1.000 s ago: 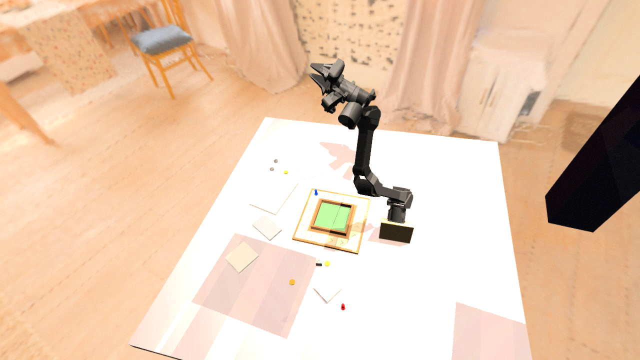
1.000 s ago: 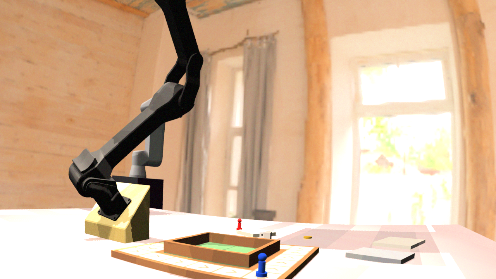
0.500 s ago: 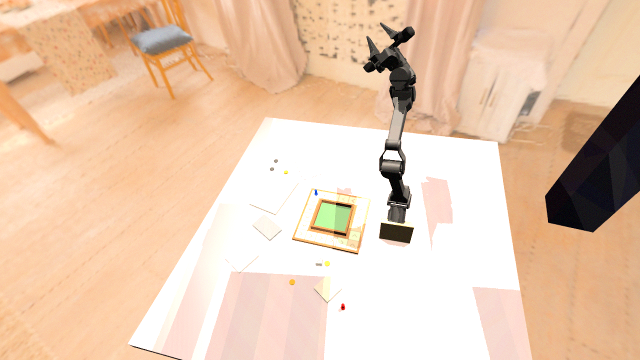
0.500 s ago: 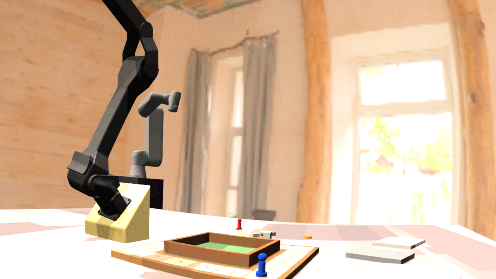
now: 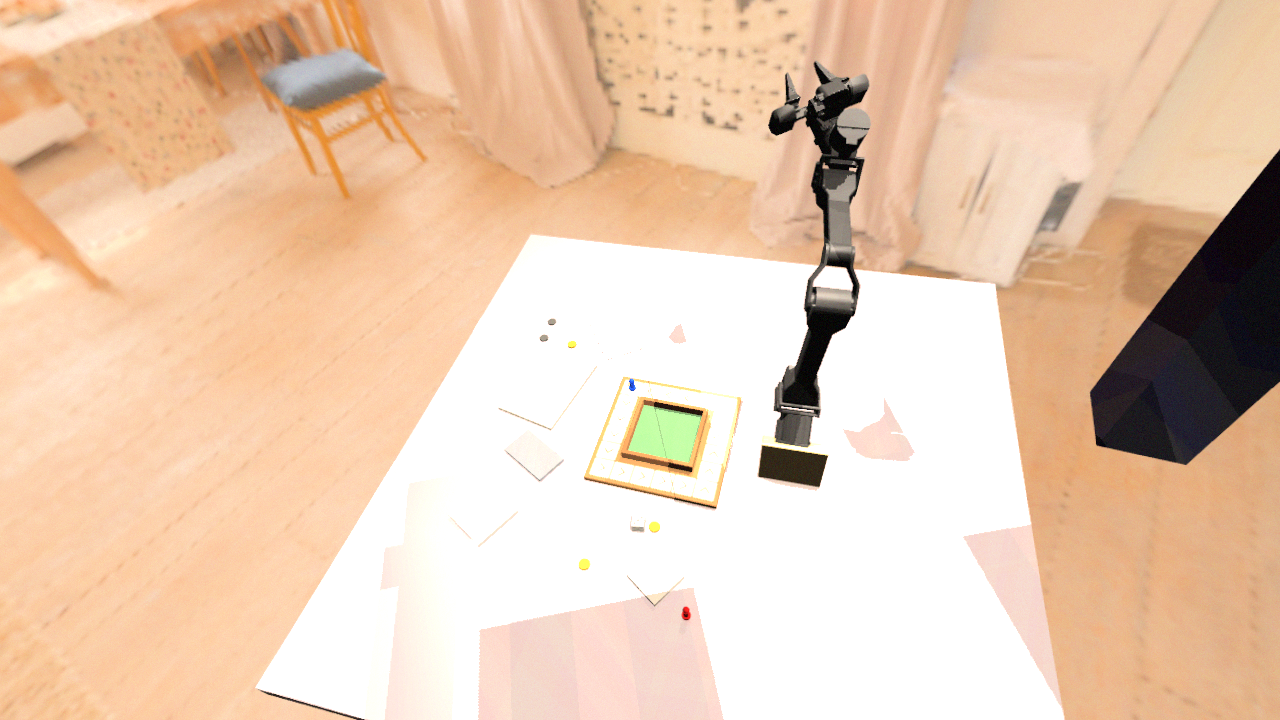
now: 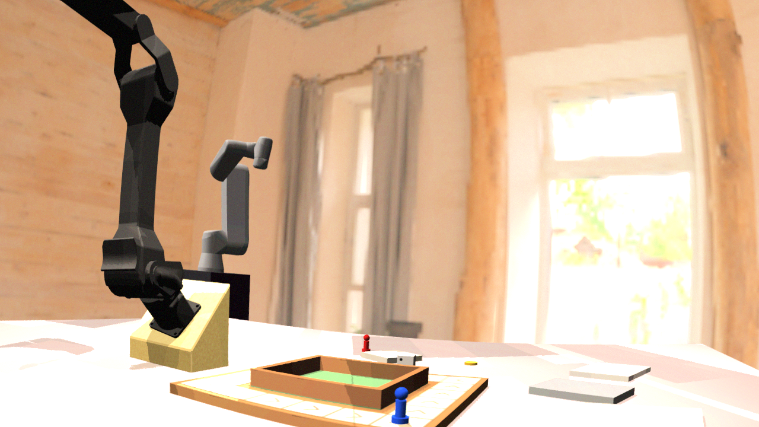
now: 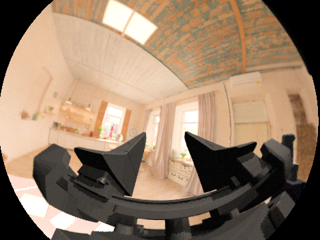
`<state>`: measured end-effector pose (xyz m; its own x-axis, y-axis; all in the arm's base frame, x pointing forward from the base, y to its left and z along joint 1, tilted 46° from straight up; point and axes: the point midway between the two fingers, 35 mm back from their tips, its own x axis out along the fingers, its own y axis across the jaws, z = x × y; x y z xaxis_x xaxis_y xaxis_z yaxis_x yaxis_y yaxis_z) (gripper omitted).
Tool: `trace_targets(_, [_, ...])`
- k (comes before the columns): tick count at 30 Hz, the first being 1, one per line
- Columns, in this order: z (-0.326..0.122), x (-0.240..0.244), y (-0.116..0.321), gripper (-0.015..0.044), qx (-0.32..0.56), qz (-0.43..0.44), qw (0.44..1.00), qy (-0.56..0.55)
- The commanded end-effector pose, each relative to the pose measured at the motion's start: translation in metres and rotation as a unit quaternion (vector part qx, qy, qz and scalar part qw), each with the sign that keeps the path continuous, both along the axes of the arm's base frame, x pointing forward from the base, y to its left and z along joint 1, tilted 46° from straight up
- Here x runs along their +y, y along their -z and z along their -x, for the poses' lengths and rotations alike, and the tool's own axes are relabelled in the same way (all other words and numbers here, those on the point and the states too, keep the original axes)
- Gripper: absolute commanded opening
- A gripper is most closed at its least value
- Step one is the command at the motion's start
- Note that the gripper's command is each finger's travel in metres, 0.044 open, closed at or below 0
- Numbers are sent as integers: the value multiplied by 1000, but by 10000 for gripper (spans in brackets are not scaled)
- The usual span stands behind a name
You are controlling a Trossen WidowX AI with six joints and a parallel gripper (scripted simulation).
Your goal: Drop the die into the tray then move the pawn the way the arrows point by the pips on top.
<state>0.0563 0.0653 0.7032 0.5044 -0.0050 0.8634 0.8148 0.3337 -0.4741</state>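
Collision and Mis-grasp Hazards Before Die Pickup

Gripper (image 5: 802,87) (image 7: 165,135): fingers partly open, holding nothing, raised at upper right of the top view. Die (image 5: 637,523) (image 6: 405,360): on the table (image 5: 904,358) (image 6: 297,350), below the board (image 5: 605,479) (image 6: 456,406). The yellow disc (image 5: 655,527) lies just beside it; a careless descent could shift the disc. A hard drop could bounce the die out of the tray (image 5: 700,438) (image 6: 318,392). Pawn (image 5: 631,385) (image 6: 400,406): upright, board's upper-left corner. Table: white, glare-washed. Room: wooden floor (image 5: 268,447), pink curtains (image 5: 528,89).

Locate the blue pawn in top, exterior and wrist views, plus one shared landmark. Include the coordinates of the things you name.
Top: blue pawn (image 5: 631,385) (image 6: 400,406) just above centre, on the board's upper-left corner.
Exterior: bottom edge, right of centre, nearest board corner.
Wrist: not in it.
Landmark, top and exterior only: green-floored tray (image 5: 665,434) (image 6: 339,378).
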Motion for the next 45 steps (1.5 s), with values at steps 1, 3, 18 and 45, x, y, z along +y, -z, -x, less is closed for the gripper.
trace_targets(1, [-9,-48,-1,275,1,-69,997,-45])
trace_targets(3, [-17,-71,0,275,4,-104,992,-70])
trace_targets(18, [-157,-218,68,275,91,-401,883,-226])
trace_targets(45, [-417,-153,325,275,374,-663,609,-223])
